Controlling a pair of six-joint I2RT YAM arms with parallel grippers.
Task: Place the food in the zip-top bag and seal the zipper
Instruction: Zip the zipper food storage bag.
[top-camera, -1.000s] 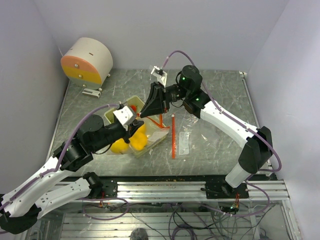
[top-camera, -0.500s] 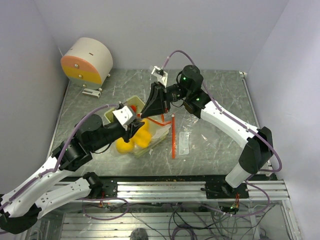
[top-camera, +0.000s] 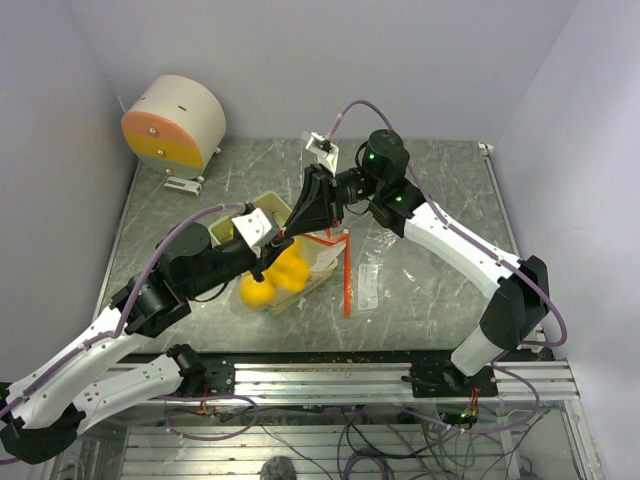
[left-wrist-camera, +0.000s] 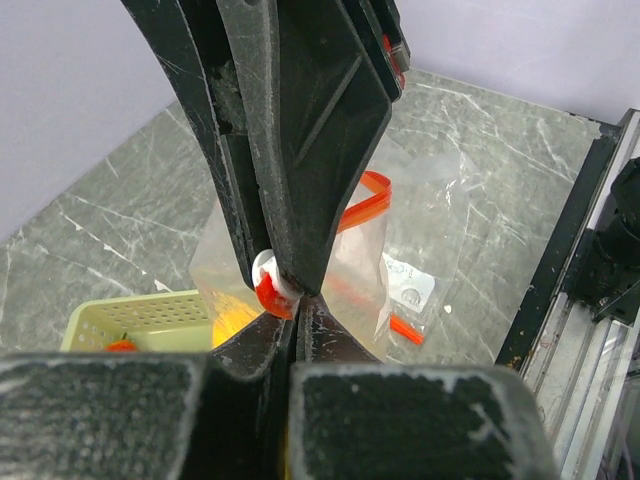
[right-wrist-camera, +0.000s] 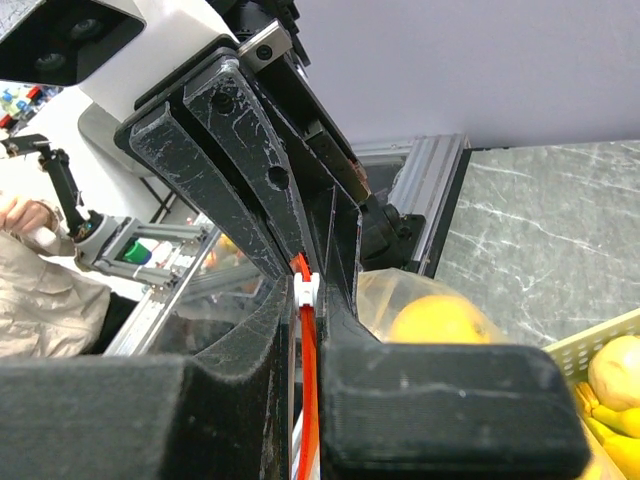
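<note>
The clear zip-top bag (left-wrist-camera: 415, 215) hangs over the pale green tray (top-camera: 268, 205) between my two grippers. Its red-orange zipper (top-camera: 347, 275) is up near my grippers. My right gripper (right-wrist-camera: 308, 300) is shut on the zipper at its white slider (left-wrist-camera: 268, 272). My left gripper (left-wrist-camera: 297, 305) is shut too, its tips pinching the same strip right beside the slider. In the top view the left gripper (top-camera: 282, 244) and right gripper (top-camera: 292, 231) meet tip to tip. Yellow food (top-camera: 258, 291) shows through the bag, and one yellow fruit (right-wrist-camera: 440, 318) bulges the plastic. More yellow food (right-wrist-camera: 612, 370) lies in the tray.
A small clear packet (top-camera: 370, 285) lies flat on the table right of the zipper. A round white drum (top-camera: 178, 122) with an orange and yellow face stands at the back left. The aluminium rail (top-camera: 330, 372) runs along the near edge.
My left gripper opened briefly, moved up and right to the right gripper's tips, and shut again. The yellow fruits shifted slightly right. The right gripper barely moved.
</note>
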